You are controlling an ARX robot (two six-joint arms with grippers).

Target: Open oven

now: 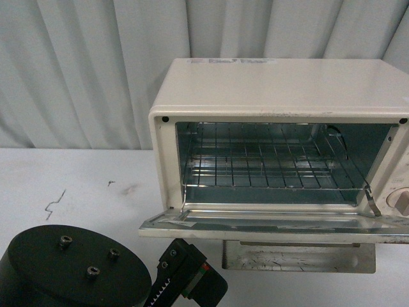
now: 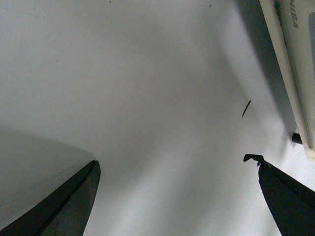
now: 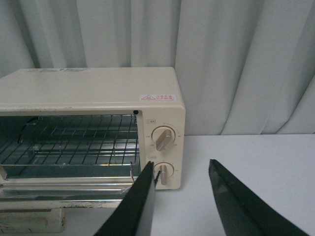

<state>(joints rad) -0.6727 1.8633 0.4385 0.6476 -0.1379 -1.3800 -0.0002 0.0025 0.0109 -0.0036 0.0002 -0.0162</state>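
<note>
I see the small cream-white boxy toaster oven (image 1: 275, 89) at the white tabletop's (image 1: 77, 179) far edge, toward the right. Its glass-windowed door (image 1: 268, 224) lies flat open and the wire rack (image 1: 268, 163) is exposed. My left claw (image 2: 173, 161) is spread empty over bare tabletop beside the oven. My right claw (image 3: 181, 163) is spread empty too, facing the beige knobs (image 3: 164, 135).

This looks like a robot lab or test bay, not a home kitchen. A pale curtain (image 1: 96, 70) hangs in folds as a backdrop close behind a plain white surface (image 1: 77, 185) that is scuffed with a few dark marks (image 1: 54, 204). A small cream oven (image 1: 275, 89) stands on the surface with its door down, and part of a black robot arm (image 1: 70, 268) shows in the foreground.
</note>
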